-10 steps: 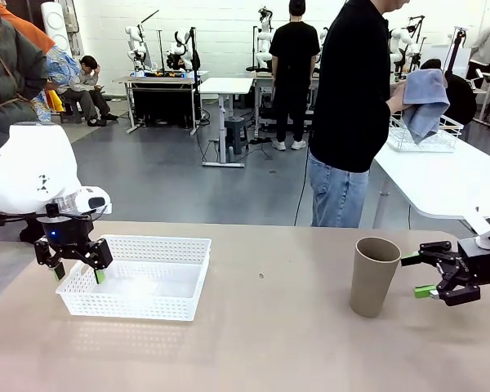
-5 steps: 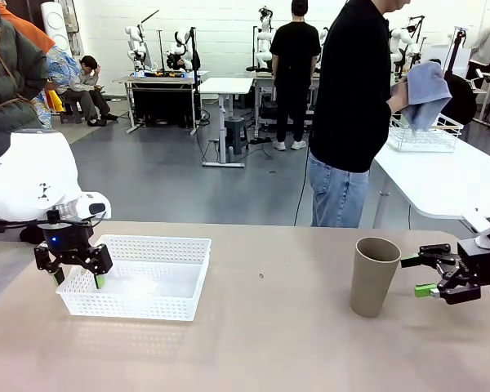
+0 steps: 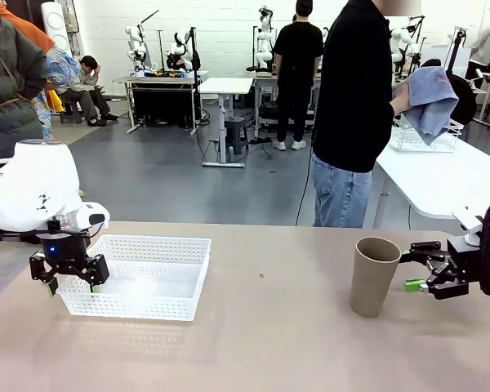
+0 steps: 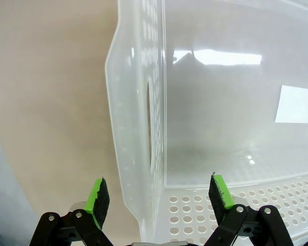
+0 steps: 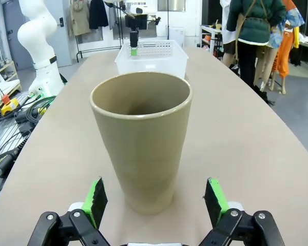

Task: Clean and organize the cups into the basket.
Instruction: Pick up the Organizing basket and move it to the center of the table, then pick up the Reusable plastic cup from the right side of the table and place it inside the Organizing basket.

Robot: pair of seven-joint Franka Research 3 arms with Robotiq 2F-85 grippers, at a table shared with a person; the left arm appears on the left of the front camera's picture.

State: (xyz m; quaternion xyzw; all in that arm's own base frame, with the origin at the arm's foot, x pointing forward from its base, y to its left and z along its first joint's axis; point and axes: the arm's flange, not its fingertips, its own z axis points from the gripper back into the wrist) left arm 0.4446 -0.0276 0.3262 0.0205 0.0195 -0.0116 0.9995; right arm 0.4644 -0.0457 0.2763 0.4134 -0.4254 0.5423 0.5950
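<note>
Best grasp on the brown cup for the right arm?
Mid-wall, from the side. The cup stands upright with nothing beside it. Its round wall is narrower than the open right gripper, which faces it level from the robot's right.

Basket [image 3: 155,240]: set on the table [image 3: 261,343], toward its left edge.
Cup [image 3: 374,276]: stood upright toward the right edge.
Left gripper [image 3: 72,287]: placed astride the basket's left wall.
Right gripper [image 3: 412,271]: held just right of the cup.
</note>
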